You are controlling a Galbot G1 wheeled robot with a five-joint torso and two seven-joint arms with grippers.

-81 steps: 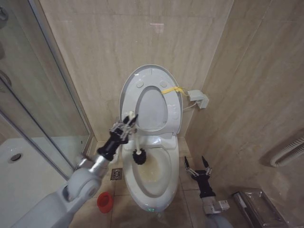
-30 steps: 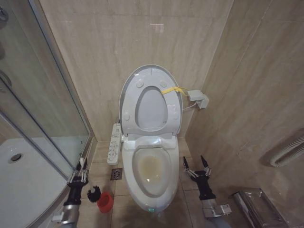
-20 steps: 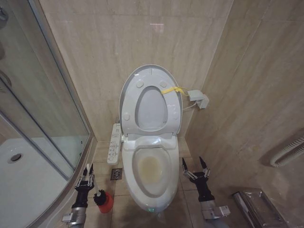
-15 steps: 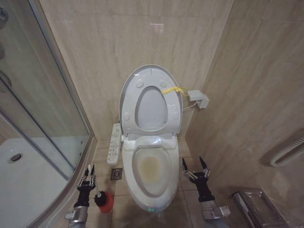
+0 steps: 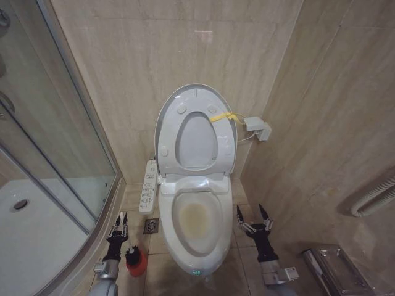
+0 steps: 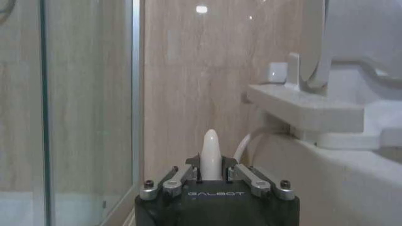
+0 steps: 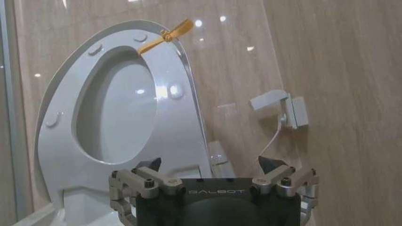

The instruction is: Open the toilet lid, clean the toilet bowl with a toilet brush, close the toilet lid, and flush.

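While left gripper point(image 5: 118, 226) hangs low, fingers nearly closed, it holds brush point(image 5: 132, 252) at pot's mouth; right gripper point(image 5: 253, 217) open, idle.

- The lid point(image 5: 196, 132) is standing upright behind the bowl point(image 5: 196, 225).
- The brush point(image 5: 131, 251) is held in the left gripper at the pot's mouth, left of the bowl.
- The left gripper point(image 5: 118, 224) is hanging just beside the pot.

The beige tiled floor point(image 5: 242, 196) is carrying the toilet bowl point(image 5: 199, 228) at centre. A small red pot point(image 5: 136, 264) is standing at its eight o'clock, beside a square floor drain point(image 5: 151, 226). A metal box point(image 5: 336, 266) is lying at four o'clock.
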